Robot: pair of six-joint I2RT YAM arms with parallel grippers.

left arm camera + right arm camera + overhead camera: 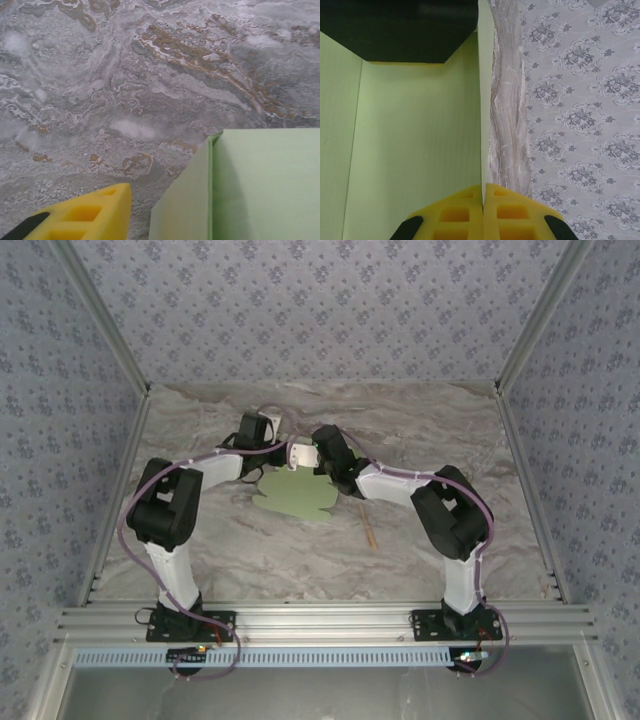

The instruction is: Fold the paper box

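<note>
- The paper box [296, 496], pale green card, lies mid-frame on the tabletop [450, 430].
- The right gripper [483, 194] has its jaws pinched on the edge of a raised panel.
- The left gripper [258, 445] is at the box's upper-left edge. One yellow finger [85, 216] is just beside the card, and the jaws are partly open.
- A thin stick [371, 533] lies to the box's lower right.

Pale green on the paper box [293, 495], plain card with no print at all. The table [420, 430] is grey-white marble, streaked with tan and rusty brown veins. The walls [320, 300] are blue-grey with a repeating floral medallion pattern. The arms [178, 575] are black and white. Bright yellow fingers [455, 215] on the right gripper [483, 192], with black at their outer corners. The thin stick [371, 533] is light tan.
</note>
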